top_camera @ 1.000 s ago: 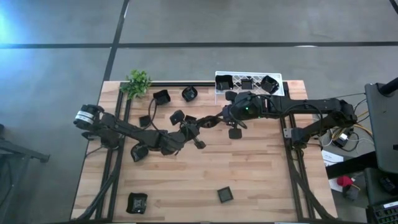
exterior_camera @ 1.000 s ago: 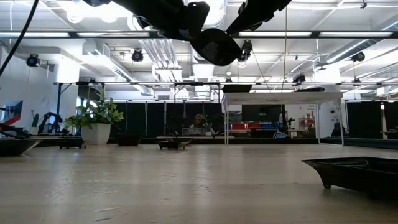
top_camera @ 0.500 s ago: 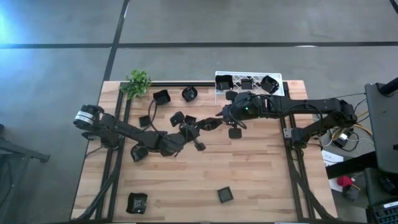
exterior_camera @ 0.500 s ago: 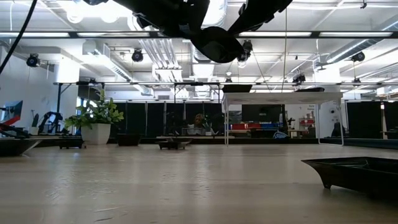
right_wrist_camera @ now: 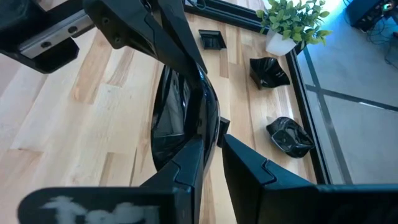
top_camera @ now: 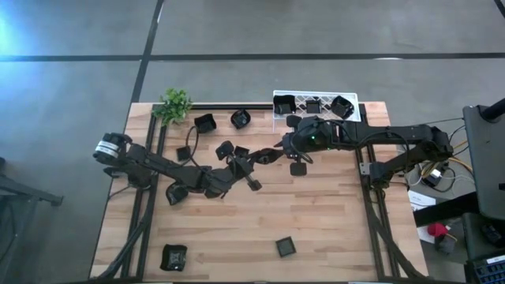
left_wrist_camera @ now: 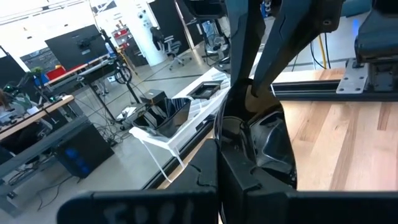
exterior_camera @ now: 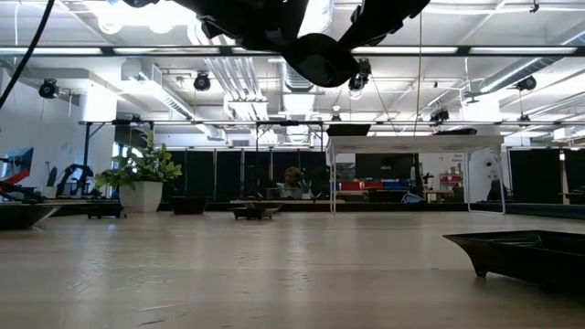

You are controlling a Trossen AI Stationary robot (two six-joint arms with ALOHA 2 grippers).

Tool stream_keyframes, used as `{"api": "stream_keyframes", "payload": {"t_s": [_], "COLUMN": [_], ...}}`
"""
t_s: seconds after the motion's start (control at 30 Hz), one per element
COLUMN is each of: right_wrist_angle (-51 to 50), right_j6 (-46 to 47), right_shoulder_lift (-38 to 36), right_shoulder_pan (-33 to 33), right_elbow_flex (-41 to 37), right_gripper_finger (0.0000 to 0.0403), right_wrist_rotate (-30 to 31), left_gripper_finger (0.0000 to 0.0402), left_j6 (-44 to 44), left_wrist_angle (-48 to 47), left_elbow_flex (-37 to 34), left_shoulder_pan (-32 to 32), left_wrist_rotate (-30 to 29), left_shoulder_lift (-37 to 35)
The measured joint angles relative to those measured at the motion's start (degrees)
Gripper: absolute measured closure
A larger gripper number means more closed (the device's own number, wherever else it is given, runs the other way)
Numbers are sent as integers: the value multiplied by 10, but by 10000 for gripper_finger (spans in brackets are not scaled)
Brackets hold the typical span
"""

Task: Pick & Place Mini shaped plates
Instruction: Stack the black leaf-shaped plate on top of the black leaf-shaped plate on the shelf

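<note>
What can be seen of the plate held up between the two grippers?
The plate is a small glossy black dish with a raised rim, plastic by its look. It stands on edge in the air above the middle of the wooden table, touching no surface. The left gripper pinches its rim; the right gripper, on the opposite side, is still part open around the rim.

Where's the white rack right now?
In the high view the white lattice rack sits at the table's far edge, right of centre, just behind the right arm, holding three dark plates.
</note>
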Motion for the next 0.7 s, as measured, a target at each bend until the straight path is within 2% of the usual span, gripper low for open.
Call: {"api": "stream_keyframes", "payload": {"t_s": [0.13,0.3,0.7], "right_wrist_angle": [0,0,0], "right_j6": [0,-2,-2], "right_shoulder_lift": [0,0,0], "right_shoulder_pan": [0,0,0], "right_elbow_flex": [0,0,0], "right_gripper_finger": [356,390,394], "right_wrist_rotate": [0,0,0], "left_gripper_finger": [401,401,394], "left_j6": [0,-1,-1], "left_wrist_angle": [0,0,0], "left_elbow_flex": [0,0,0], "left_shoulder_pan": [0,1,2], "left_wrist_rotate": [0,1,9], "left_shoulder_lift": [0,0,0]}}
